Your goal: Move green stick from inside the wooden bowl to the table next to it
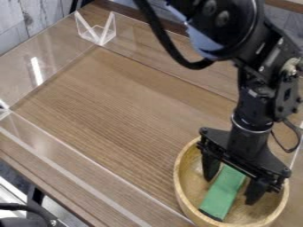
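The green stick (222, 193) lies flat inside the wooden bowl (187, 184) at the lower right of the camera view. My gripper (236, 175) points straight down into the bowl, open, with one finger on each side of the stick's upper end. The fingers (214, 163) straddle the stick without visibly pressing it. The stick's far end is partly hidden behind the gripper. The table (119, 106) stretches out to the left of the bowl.
Low clear acrylic walls (53, 151) run along the table's left and front edges. A small clear bracket (95, 29) stands at the back left. The black arm (254, 80) rises above the bowl on the right.
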Robot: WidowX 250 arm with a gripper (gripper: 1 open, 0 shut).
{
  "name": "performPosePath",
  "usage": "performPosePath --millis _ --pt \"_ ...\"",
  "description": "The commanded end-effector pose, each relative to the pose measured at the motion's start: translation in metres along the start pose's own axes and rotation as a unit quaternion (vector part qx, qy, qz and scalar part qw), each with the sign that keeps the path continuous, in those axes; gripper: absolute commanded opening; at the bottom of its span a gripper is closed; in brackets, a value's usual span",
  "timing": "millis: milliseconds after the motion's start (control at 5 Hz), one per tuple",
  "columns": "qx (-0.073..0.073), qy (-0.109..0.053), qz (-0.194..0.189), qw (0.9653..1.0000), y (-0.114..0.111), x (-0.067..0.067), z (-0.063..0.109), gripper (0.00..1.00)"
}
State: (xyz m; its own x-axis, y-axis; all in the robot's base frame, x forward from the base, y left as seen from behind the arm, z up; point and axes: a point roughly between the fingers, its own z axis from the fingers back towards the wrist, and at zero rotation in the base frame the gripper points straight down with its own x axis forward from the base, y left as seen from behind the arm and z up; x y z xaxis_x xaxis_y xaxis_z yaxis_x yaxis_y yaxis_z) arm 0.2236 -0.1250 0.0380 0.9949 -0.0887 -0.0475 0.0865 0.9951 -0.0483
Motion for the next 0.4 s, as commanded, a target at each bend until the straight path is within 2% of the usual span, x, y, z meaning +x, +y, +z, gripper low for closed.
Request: performPosePath --millis 0,200 --pt "-0.001 -0.012 -0.004 0.9999 -0.0025 0.0032 0.0038 1.0" --pt "0.0 -0.012 -0.002 0.9999 -0.0024 0.0032 0.0019 1.0"
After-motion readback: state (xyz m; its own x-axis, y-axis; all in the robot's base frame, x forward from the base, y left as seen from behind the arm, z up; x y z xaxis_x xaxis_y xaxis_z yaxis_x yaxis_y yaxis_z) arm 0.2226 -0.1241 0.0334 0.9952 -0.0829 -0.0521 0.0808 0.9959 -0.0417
